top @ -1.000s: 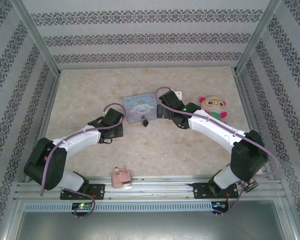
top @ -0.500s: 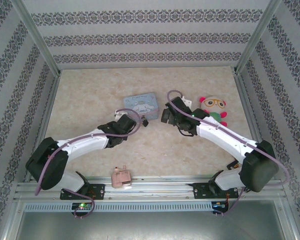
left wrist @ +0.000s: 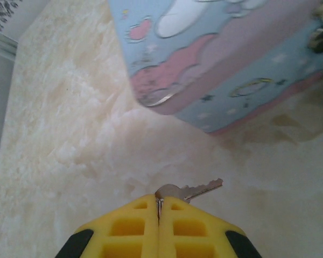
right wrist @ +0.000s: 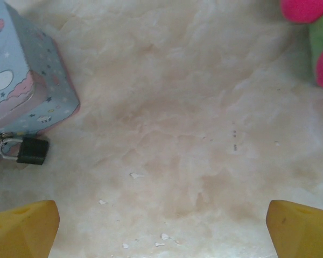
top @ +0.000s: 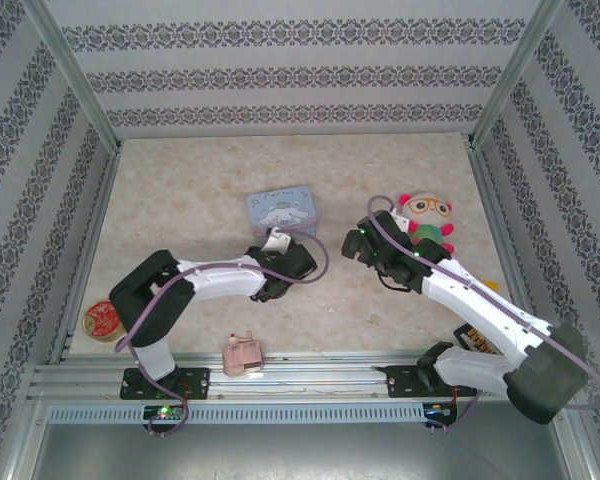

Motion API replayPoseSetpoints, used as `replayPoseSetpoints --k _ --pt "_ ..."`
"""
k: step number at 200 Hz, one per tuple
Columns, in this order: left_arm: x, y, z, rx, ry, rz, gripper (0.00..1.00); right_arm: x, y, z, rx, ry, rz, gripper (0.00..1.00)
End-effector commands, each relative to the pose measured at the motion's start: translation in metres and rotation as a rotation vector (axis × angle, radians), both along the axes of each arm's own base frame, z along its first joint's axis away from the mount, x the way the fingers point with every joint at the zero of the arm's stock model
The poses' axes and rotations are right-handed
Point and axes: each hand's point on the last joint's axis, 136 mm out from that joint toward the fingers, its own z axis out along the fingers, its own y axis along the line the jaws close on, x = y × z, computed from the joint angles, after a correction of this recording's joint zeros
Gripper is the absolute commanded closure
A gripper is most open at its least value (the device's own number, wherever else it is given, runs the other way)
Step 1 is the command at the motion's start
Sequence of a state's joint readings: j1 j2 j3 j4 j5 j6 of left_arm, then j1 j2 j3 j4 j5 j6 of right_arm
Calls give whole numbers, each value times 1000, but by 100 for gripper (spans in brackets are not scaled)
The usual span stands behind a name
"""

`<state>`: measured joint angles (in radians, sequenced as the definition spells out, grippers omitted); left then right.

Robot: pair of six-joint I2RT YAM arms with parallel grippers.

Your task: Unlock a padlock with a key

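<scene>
My left gripper (left wrist: 159,200) is shut on the key (left wrist: 196,189). The key is small and grey, and its toothed blade sticks out to the right just above the table. In the top view the left gripper (top: 298,257) sits just in front of the blue cartoon tin (top: 283,210). The padlock (right wrist: 32,150), with a dark body and silver shackle, hangs from the latch of the tin (right wrist: 21,91) at its lower corner. My right gripper (right wrist: 161,231) is open over bare table, to the right of the padlock. In the top view the right gripper (top: 353,246) is right of the tin.
A plush toy (top: 427,220) lies just behind the right arm. A pink plastic toy (top: 243,353) sits at the near edge. A red round item (top: 102,318) lies at the left wall. The marbled tabletop (top: 180,190) spreads left of and behind the tin.
The right gripper has drawn back from the tin. The left one swung right, staying shut. The right one moved right, toward the plush toy. The left arm's shift uncovered the red item.
</scene>
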<state>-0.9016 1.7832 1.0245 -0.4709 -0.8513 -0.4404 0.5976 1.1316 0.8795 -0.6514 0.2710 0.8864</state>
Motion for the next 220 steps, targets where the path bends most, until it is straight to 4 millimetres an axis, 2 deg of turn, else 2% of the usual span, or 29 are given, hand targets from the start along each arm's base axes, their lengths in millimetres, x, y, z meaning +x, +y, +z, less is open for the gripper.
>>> replayPoseSetpoints --k 1,21,48,84,121,145,165,189,204,220 --pt "-10 -2 -2 94 -16 10 100 -10 -18 -4 -13 -2 2 2" --pt "-16 -16 -19 122 25 -7 100 -16 -31 -7 4 -12 -14 2" --pt "-25 -35 -31 183 64 -43 100 -24 -43 -8 20 -16 -19 2" --pt "-43 -58 -63 77 203 -95 100 -28 -56 -6 -2 -22 -30 2" --pt "-55 -86 -66 82 250 -188 81 -26 -61 -5 -27 -22 -31 2" --pt "-66 -106 -69 -28 326 -234 71 -25 -62 -5 -39 -19 -33 2" --pt "-71 -122 -58 -144 347 -271 66 -26 -65 -5 -48 -18 -42 2" --pt "-69 -143 -18 -290 294 -342 55 -27 -67 -5 -60 -18 -46 2" --pt "-70 -158 9 -419 263 -411 52 -28 -68 -7 -65 -16 -53 2" --pt "-72 -165 32 -547 235 -448 51 -29 -67 -10 -72 -6 -54 2"
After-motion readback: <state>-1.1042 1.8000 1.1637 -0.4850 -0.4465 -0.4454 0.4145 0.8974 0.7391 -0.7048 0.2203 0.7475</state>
